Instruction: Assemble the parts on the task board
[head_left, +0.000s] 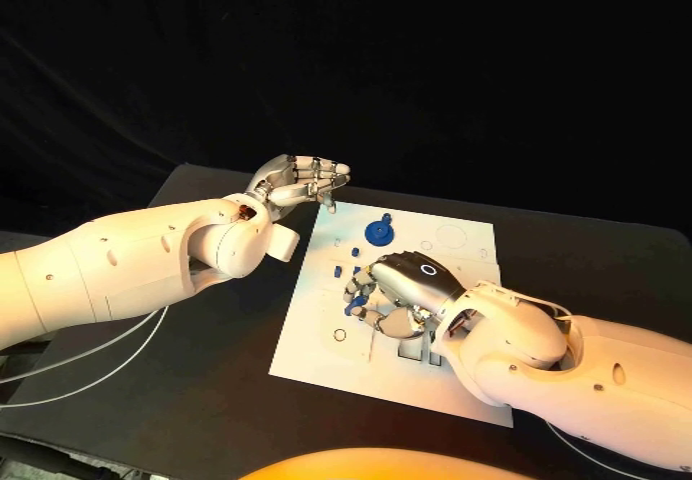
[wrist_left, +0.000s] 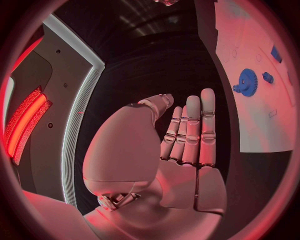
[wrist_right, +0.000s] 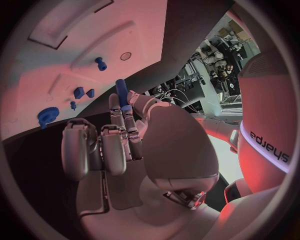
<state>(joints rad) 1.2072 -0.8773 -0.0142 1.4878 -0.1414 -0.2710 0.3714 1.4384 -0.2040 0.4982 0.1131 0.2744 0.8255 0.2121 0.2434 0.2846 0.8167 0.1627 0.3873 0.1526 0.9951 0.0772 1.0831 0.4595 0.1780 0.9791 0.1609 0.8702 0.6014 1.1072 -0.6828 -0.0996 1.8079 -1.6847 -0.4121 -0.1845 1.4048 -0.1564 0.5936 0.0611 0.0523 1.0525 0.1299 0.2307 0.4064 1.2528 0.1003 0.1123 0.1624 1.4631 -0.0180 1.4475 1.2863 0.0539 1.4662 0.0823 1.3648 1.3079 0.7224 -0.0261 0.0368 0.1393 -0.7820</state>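
The white task board lies in the middle of the black table. A blue gear stands near its far edge, with small blue parts just in front of it. My right hand hovers over the board's centre. In the right wrist view that hand pinches a slim blue peg between thumb and fingers, above the board. My left hand is raised off the board's far left corner. Its fingers are stretched out side by side and hold nothing. The gear lies beyond them.
Loose blue parts and the gear sit on the board ahead of the right hand, among shallow slots and round holes. White cables trail over the table at the left. The right forearm covers part of the board's right edge.
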